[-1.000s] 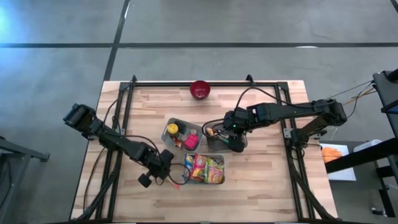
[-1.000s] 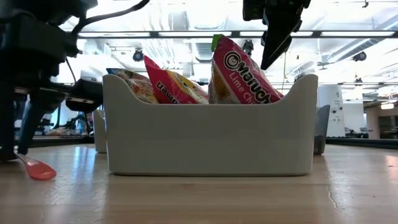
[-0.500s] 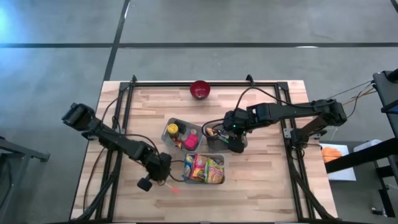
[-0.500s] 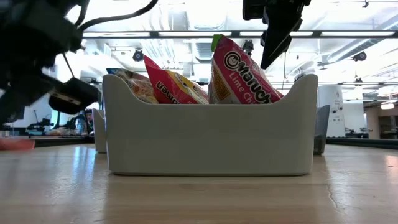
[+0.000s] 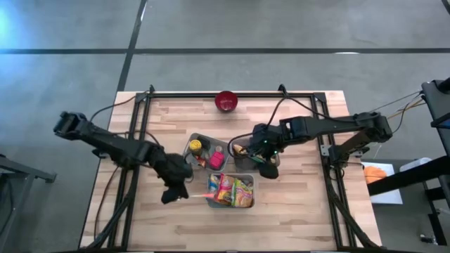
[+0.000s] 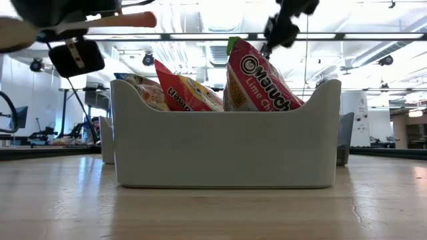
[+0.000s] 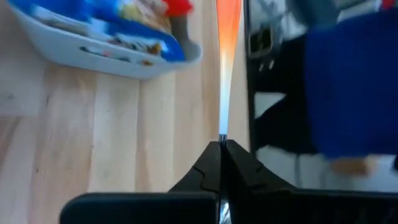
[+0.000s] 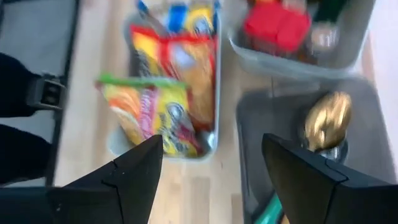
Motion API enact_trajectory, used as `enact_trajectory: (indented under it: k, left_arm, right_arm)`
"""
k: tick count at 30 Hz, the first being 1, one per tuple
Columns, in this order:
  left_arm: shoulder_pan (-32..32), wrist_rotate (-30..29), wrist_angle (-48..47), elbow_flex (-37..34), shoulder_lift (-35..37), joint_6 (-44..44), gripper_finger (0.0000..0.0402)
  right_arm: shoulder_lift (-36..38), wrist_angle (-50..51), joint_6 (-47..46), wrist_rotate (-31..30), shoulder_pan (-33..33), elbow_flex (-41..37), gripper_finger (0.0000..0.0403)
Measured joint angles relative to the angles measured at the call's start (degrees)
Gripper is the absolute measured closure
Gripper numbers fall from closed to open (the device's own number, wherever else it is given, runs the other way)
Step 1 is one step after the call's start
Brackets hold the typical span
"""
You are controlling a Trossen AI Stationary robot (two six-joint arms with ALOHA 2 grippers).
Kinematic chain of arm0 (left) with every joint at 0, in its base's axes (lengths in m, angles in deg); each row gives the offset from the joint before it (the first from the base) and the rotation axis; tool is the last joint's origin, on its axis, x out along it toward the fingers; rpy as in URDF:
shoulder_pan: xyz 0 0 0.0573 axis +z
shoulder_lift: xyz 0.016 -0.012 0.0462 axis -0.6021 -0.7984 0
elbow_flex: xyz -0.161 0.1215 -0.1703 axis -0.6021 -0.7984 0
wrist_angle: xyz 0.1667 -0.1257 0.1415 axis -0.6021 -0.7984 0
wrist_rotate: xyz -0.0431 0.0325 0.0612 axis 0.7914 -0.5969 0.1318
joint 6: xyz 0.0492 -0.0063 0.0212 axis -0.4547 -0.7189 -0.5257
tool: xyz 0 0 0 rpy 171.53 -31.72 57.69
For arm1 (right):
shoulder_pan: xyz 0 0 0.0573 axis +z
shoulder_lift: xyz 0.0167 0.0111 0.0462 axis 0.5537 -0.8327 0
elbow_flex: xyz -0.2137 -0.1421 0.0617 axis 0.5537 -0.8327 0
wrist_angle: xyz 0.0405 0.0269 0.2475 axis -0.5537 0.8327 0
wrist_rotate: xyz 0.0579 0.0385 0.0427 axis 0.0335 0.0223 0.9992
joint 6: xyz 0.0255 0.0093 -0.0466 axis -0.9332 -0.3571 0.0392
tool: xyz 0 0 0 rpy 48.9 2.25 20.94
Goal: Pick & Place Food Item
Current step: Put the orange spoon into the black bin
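I am holding a thin pink spoon (image 5: 199, 195) pinched in the fully closed left gripper (image 5: 184, 190) at nine o'clock of the noodle-packet bin (image 5: 247, 204), probably for carrying, while the right gripper (image 5: 268, 160) is hanging wide and empty over the grey bin (image 8: 372, 118).

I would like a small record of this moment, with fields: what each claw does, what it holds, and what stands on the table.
left claw: shut on the thin handle of a pink spoon, lifted above the table
right claw: open, empty, above the dark bin
dark bin: holds a gold-wrapped item
white bin: holds noodle packets, standing upright
third bin: holds a yellow-capped jar and a red box
red bowl: at the table's far edge, apart from the bins
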Motion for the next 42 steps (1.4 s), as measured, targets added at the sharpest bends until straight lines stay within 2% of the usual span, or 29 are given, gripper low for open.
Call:
enact_trajectory:
  k: [5, 11, 15, 19, 25, 30, 33, 37, 42]
  left_arm:
    - [2.7, 1.4, 0.9, 1.0, 1.5, 3.6, 0.0401]
    - [6.9, 3.9, 1.0, 5.2, -1.0, 4.7, 0.0401]
    - [11.2, 6.5, 1.0, 9.0, -3.5, 5.1, 0.0401]
    - [15.8, 10.6, 1.1, 12.2, -4.6, 4.9, 0.0401]
    - [20.4, 16.4, 3.0, 14.7, -7.6, 7.0, 0.0401]
    - [21.3, 20.7, 10.2, 14.8, -10.8, 11.8, 0.0401]
    - [21.6, 22.2, 13.2, 14.8, -11.2, 12.9, 0.0401]
    - [22.2, 23.0, 15.3, 15.0, -11.1, 13.8, 0.0401]
    - [22.8, 23.5, 16.2, 14.8, -11.0, 14.1, 0.0401]
  right_arm:
    - [0.1, -1.6, 0.8, 0.7, 0.1, 4.7, 0.0131]
    - [-1.0, -3.8, -0.7, 3.0, 0.0, 11.0, 0.0131]
    - [-4.4, -2.4, 0.0, 4.5, 0.2, 15.0, 0.0131]
    - [-9.5, 0.8, 2.3, 7.4, 0.7, 19.5, 0.0131]
    - [-17.7, 9.5, 7.8, 7.5, 1.9, 30.4, 0.0131]
    - [-22.7, 16.3, 11.3, 3.0, 2.2, 38.7, 0.0131]
    - [-24.5, 18.9, 11.9, 2.5, 2.2, 41.3, 0.0134]
    - [-26.3, 20.8, 12.8, 2.4, 2.2, 43.3, 0.0172]
    - [-26.5, 21.2, 13.5, 1.2, 2.3, 44.5, 0.0275]
